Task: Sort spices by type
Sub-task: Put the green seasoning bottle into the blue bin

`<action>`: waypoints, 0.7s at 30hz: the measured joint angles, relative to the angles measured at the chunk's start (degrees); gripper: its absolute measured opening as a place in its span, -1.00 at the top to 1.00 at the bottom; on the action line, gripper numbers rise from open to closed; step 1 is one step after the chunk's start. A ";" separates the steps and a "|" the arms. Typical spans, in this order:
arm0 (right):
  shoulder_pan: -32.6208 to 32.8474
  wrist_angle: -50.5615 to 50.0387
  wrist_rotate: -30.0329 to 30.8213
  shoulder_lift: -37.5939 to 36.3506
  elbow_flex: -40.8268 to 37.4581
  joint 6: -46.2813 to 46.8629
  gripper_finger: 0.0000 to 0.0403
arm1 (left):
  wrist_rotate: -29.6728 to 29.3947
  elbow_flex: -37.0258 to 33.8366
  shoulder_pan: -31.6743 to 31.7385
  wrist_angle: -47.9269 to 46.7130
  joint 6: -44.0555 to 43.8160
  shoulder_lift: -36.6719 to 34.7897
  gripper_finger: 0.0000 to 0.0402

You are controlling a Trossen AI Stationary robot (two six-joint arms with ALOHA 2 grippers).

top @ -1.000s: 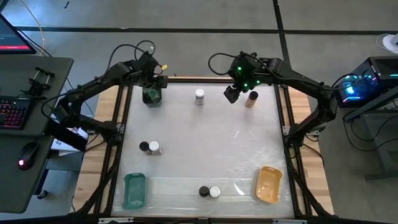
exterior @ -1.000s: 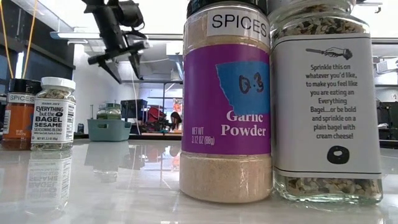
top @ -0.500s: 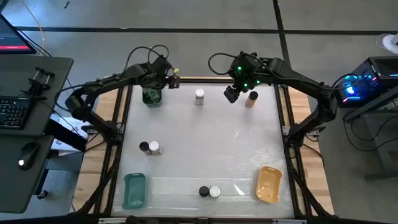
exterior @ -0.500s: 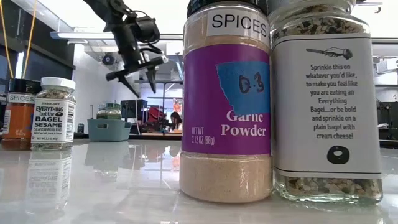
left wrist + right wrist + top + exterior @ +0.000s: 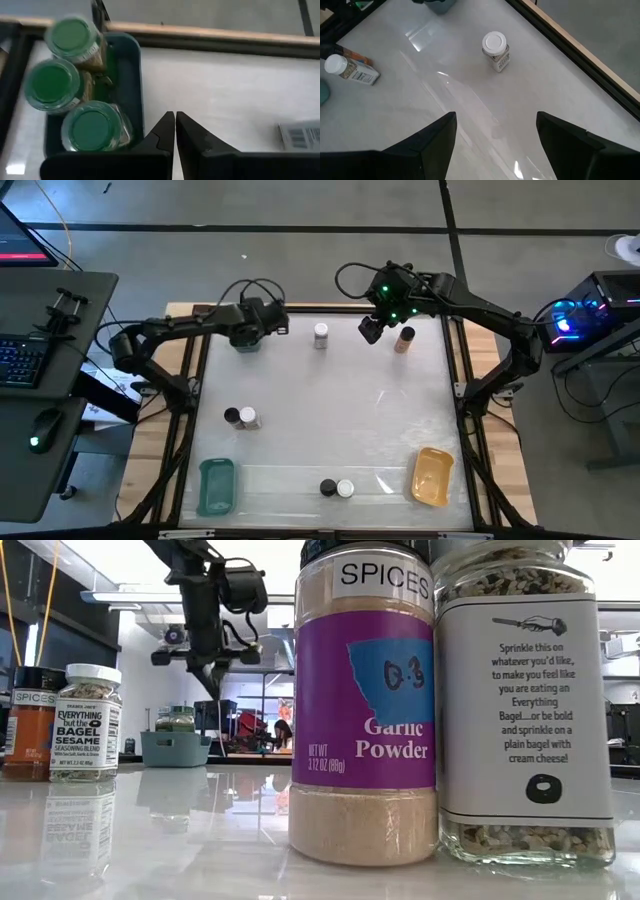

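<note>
Non-spice stuff: a teal tray [image 5: 216, 486] sits near the table's front-left corner and an orange tray [image 5: 432, 476] near the front-right. Another teal tray [image 5: 131, 85] is at the back-left corner. Off to the left there's a desk [image 5: 45, 360] with a keyboard [image 5: 22, 360] and mouse [image 5: 39, 442].

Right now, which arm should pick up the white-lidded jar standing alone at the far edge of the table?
Probably the right. Its end effector hangs open beside the white-lidded jar, which sits clear in its wrist view. The left end effector is shut, by the teal tray of green-lidded jars.
</note>
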 joint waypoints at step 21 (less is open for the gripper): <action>0.00 0.37 -1.95 0.00 0.00 2.07 -0.35 | -13.39 -0.45 -6.26 0.01 -13.20 13.32 1.00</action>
